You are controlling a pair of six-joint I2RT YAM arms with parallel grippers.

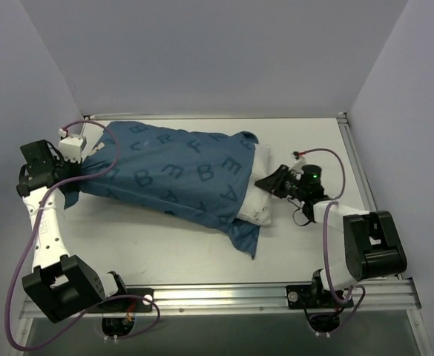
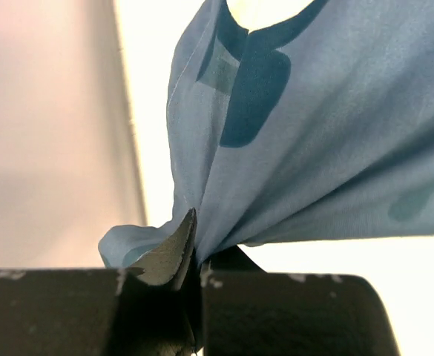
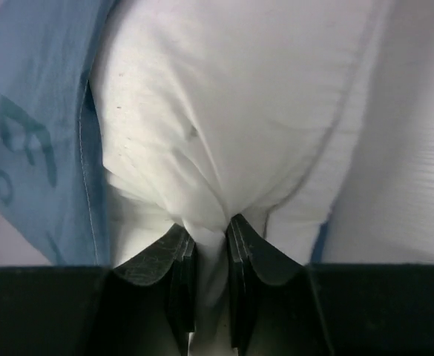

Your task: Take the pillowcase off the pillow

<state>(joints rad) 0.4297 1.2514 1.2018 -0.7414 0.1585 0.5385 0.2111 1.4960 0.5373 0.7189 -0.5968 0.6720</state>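
From above, the blue lettered pillowcase [image 1: 179, 174] lies stretched across the white desk [image 1: 306, 245]. The white pillow [image 1: 260, 204] pokes out of its right end. In the left wrist view, the left gripper [image 2: 194, 241] is clamped on a bunched pillowcase corner. In the right wrist view, the right gripper [image 3: 211, 231] pinches a fold of the pillow.

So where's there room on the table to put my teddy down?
Bare table lies in front, between the pillowcase and the near rail, and in the far right corner beyond the right gripper. The middle is crowded with the pillow, and the left gripper fills the left edge.
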